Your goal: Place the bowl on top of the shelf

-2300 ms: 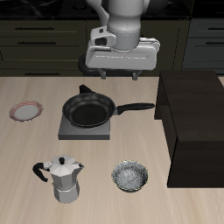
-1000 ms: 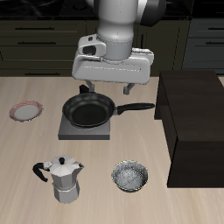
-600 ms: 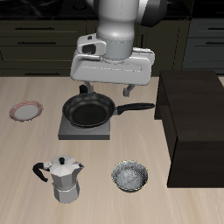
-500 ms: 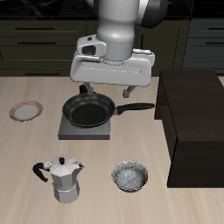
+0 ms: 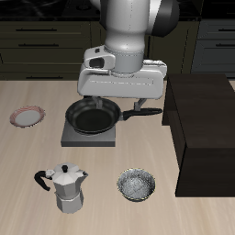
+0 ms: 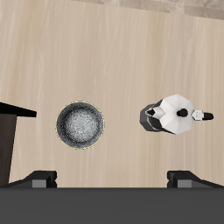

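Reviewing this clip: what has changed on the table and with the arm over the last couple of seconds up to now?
Only the arm moved: the gripper came forward from the table's back and lower, now hanging open above the frying pan, holding nothing. The bowl lies untouched near the front edge beside the moka pot, not yet on the shelf. The plate and pan kept their places.

Silvery bowl [image 6: 80, 124] and moka pot [image 6: 174, 116] apart on pale wooden table [image 6: 122, 52], dark shelf [image 6: 10, 131] corner beside bowl.
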Available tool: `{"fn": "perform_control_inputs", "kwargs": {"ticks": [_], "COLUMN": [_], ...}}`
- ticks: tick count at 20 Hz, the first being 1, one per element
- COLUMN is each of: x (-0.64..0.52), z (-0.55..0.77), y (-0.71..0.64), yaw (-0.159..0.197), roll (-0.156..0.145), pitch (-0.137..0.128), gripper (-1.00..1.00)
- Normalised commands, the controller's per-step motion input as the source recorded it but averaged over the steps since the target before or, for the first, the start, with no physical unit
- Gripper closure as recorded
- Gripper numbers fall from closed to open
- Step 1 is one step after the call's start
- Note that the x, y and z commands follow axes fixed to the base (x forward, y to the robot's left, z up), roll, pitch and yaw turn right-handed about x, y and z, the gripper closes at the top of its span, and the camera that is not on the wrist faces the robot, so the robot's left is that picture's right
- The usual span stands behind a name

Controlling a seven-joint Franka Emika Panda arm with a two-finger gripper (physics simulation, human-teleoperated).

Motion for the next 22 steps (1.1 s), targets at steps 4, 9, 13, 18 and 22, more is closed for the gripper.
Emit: {"fn": "perform_control_inputs", "kwargs": {"ticks": [4,9,13,18,22], "x": [0.08,0.04,0.07,0.05,0.11], "z": [-0.07,-0.07,-0.23,-0.25,-0.26], "y": [-0.01,0.04,0.03,0.04,-0.04], "yaw": [0.002,0.003,0.002,0.001,0.005], "roll": [-0.005,0.012,0.012,0.009,-0.009], "pitch": [-0.009,-0.005,0.019,0.024,0.014], "gripper": [-1.00,-1.00,-1.00,-1.00,-1.00]}}
